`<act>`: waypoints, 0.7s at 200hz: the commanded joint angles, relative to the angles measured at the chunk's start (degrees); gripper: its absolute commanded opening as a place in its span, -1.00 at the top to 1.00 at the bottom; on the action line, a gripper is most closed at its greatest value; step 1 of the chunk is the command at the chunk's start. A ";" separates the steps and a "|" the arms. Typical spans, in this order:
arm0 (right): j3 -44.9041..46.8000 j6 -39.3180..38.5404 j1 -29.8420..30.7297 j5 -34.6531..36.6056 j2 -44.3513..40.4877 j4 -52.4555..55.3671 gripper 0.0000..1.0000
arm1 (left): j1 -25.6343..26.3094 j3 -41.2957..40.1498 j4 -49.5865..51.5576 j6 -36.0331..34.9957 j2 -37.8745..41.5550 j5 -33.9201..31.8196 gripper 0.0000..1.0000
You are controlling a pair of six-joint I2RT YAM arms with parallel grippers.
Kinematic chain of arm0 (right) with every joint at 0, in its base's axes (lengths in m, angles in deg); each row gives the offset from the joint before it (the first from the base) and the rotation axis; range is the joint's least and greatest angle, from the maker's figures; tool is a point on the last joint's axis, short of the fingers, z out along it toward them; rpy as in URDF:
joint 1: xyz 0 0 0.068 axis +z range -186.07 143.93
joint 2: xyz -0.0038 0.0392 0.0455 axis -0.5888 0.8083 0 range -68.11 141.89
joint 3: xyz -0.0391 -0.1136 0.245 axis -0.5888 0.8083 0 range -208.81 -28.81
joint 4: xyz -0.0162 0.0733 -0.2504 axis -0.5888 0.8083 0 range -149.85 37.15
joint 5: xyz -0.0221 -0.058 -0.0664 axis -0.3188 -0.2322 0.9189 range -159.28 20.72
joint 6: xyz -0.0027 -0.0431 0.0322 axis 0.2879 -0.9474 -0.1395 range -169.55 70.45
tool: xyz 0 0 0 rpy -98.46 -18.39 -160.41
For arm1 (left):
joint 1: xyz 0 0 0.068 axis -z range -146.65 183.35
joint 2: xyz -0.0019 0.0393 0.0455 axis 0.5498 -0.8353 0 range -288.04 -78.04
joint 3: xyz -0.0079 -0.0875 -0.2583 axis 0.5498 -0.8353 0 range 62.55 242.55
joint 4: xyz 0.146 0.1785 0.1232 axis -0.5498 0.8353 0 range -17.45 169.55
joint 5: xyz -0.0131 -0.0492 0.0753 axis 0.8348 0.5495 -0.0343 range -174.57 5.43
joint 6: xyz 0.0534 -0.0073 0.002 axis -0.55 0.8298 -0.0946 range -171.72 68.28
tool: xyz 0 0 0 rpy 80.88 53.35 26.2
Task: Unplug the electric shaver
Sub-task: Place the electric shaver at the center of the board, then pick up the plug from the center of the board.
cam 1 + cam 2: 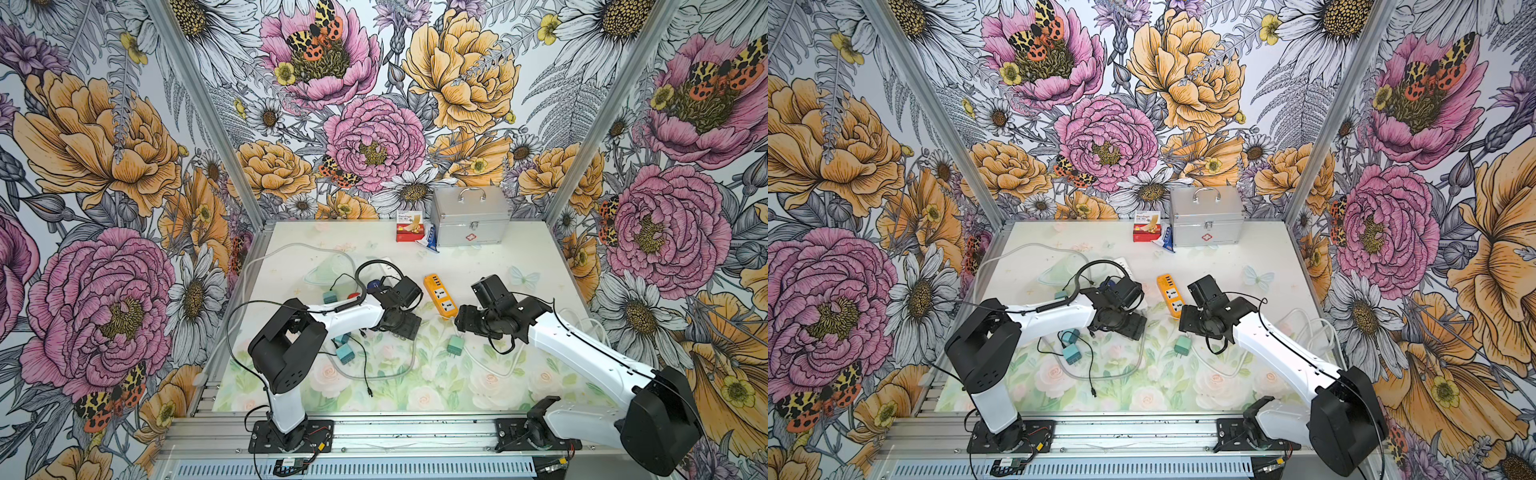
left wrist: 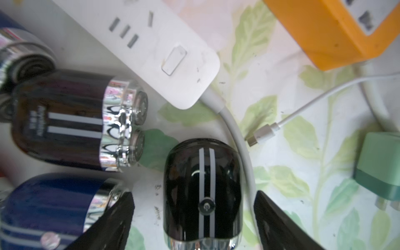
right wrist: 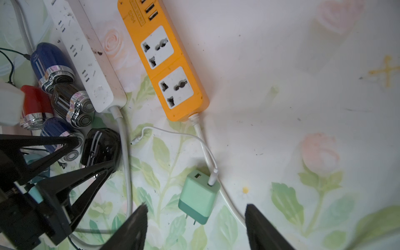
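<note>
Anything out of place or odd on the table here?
Clutter only: several shavers lie heaped beside the white power strip, and the green adapter lies unplugged on the mat, its white cable ending loose beside the black shaver. No damage visible.

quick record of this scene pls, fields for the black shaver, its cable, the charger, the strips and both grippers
black shaver: lying on the table, no cable seen in it
white cable: loose end free beside the black shaver; far end in the green charger
green charger: flat on the table, prongs bare, in no strip
left gripper: open, fingers either side of the black shaver, not touching
right gripper: open, over the green charger
orange power strip: both sockets empty
other shavers: clustered beside the white power strip
</note>
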 commanded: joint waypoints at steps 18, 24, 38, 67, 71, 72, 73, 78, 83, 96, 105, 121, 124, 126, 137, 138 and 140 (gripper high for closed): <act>-0.12 -2.32 -4.51 0.76 -2.46 2.39 -0.50 | 2.89 4.42 3.01 -0.48 4.47 1.59 -0.82; -0.16 -2.61 -5.86 0.73 -3.05 2.94 -0.50 | 3.54 5.22 3.08 -0.59 4.32 2.91 -0.81; -0.33 -3.55 -9.35 0.63 -4.40 3.96 -0.51 | 4.95 6.63 3.01 -0.65 3.39 5.50 -0.80; -1.10 -5.20 -15.19 3.96 -6.92 7.55 -0.50 | 9.33 8.28 2.92 -3.37 0.06 8.68 -0.78; -0.99 -5.52 -15.77 4.36 -7.36 7.95 -0.50 | 9.79 8.75 2.88 -3.42 -0.38 9.43 -0.78; -1.02 -5.53 -15.86 4.52 -7.46 8.03 -0.50 | 9.86 8.82 2.85 -3.42 -0.43 9.63 -0.78; -0.94 -5.58 -15.99 4.64 -7.55 8.12 -0.50 | 9.94 8.94 2.84 -3.46 -0.63 9.86 -0.78; -0.91 -5.71 -16.59 5.20 -8.07 8.66 -0.50 | 10.48 9.37 2.72 -3.70 -1.37 11.15 -0.78; -0.72 -5.80 -17.35 5.51 -8.59 9.07 -0.50 | 10.90 9.97 2.81 -3.92 -2.08 12.31 -0.79; -0.05 -5.83 -19.02 5.65 -9.86 9.76 -0.50 | 11.88 11.64 2.75 -3.60 -3.16 14.53 -0.79; 0.68 -5.62 -20.05 5.65 -10.80 10.05 -0.50 | 12.38 12.31 2.74 -3.67 -5.89 15.05 -0.79; 1.62 -4.62 -20.94 5.44 -12.63 10.55 -0.48 | 12.30 13.04 2.40 -4.34 -7.50 17.00 -0.80; 1.86 -4.45 -21.02 5.44 -13.01 10.70 -0.48 | 12.36 13.27 2.39 -4.45 -7.80 17.31 -0.80; 1.97 -4.23 -21.10 5.53 -13.24 10.83 -0.48 | 12.38 13.43 2.35 -4.49 -7.96 17.52 -0.80; 2.53 -3.50 -21.42 5.81 -14.56 11.38 -0.47 | 12.39 14.33 2.39 -4.56 -9.26 18.28 -0.80; 2.59 -3.42 -21.45 5.86 -14.61 11.42 -0.47 | 12.39 14.37 2.39 -4.56 -9.35 18.32 -0.80; 2.68 -3.36 -21.51 5.97 -14.85 11.56 -0.47 | 12.41 14.58 2.39 -4.56 -9.66 18.59 -0.80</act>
